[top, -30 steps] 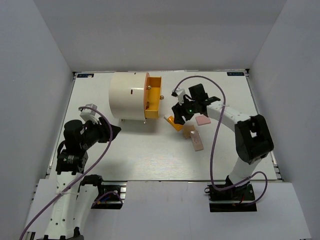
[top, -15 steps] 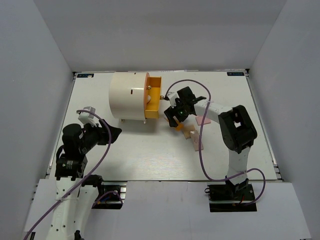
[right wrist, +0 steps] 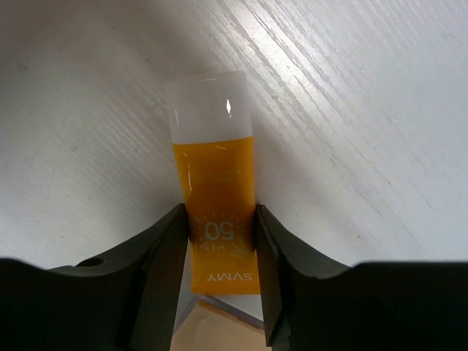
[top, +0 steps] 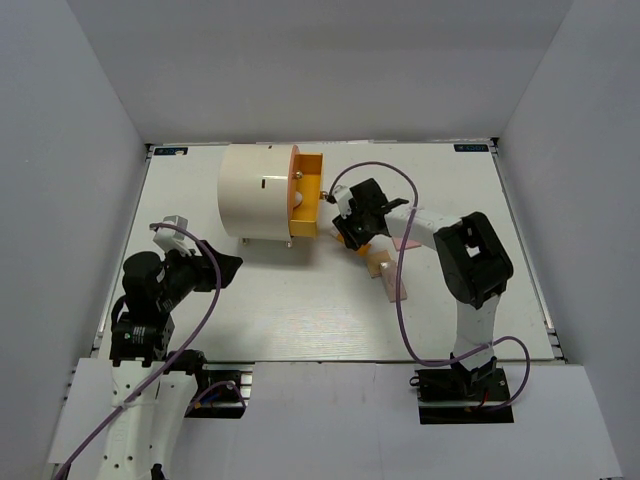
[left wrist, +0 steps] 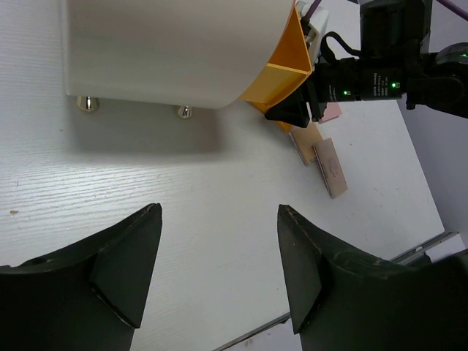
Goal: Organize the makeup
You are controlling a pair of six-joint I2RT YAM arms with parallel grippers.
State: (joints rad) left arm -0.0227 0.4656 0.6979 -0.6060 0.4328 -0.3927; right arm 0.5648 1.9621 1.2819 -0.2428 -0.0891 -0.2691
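Note:
My right gripper (right wrist: 219,230) is shut on the orange-and-white tube (right wrist: 213,194), its white cap pointing away from me over the table. In the top view the right gripper (top: 352,228) sits just right of the open orange drawer (top: 308,195) of the cream cylinder (top: 256,193). Beige rectangular pieces (top: 390,276) and a pink square (top: 407,243) lie on the table right of it; they also show in the left wrist view (left wrist: 327,162). A white item (top: 298,198) lies in the drawer. My left gripper (left wrist: 219,270) is open and empty over bare table at the left (top: 222,265).
The cream cylinder stands on gold feet (left wrist: 88,104) at the back middle. The table's front edge (left wrist: 417,252) is near the left gripper. Purple cables (top: 415,290) loop over the right arm. Grey walls enclose the table.
My right gripper moved left toward the drawer and lowered with the orange tube between its fingers. The left arm drew back slightly toward the near edge.

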